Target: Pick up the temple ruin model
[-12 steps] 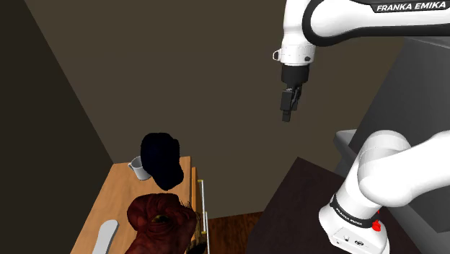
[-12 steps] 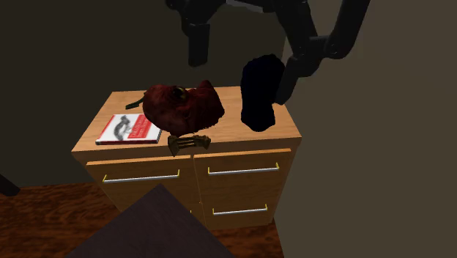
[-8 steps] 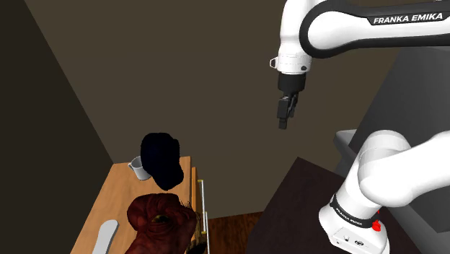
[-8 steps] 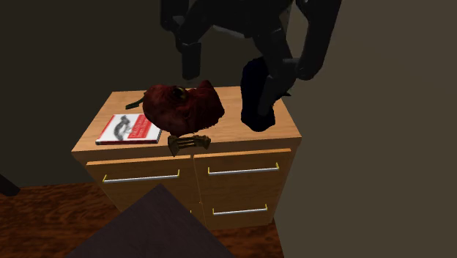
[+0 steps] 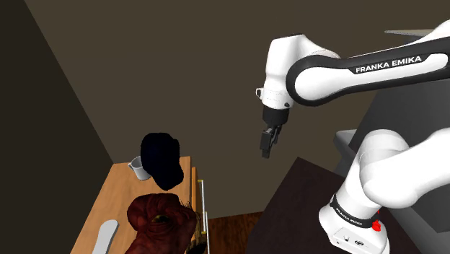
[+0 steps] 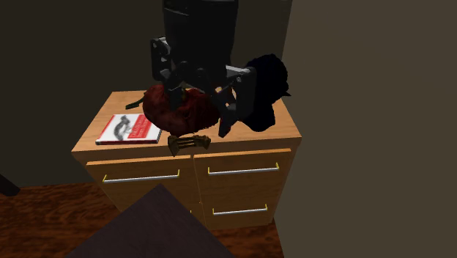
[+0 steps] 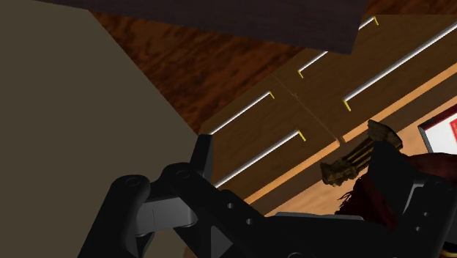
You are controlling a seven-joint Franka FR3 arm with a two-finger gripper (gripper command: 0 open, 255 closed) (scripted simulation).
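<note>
The gripper (image 5: pixel 265 149) is seen hanging in the air with its jaws parted, the two black fingers (image 7: pixel 203 157) standing well apart and nothing being held between them. The temple ruin model (image 6: pixel 189 143) is found well below the jaws, at the front edge of a wooden cabinet (image 6: pixel 242 187). From the wrist view it is framed in the gap between the fingers, nearer to one of them and touched by neither. It is shaped as a small, low row of columns with broken ends, and is coloured a dull brownish gold.

Just behind the model, further from the jaws, a lumpy, dark red mass (image 6: pixel 183 110) with a rough, folded surface is set on the cabinet top. Beside that a dark navy cap (image 6: pixel 265 91) is placed, and on the other side a flat red and white booklet (image 6: pixel 129 128) is laid.

The cabinet is given a light, grained wood finish, and its drawer fronts are fitted with thin, straight metal handles (image 6: pixel 140 177). A darker floor (image 6: pixel 44 220) of reddish, strongly grained wood is shown beneath.
</note>
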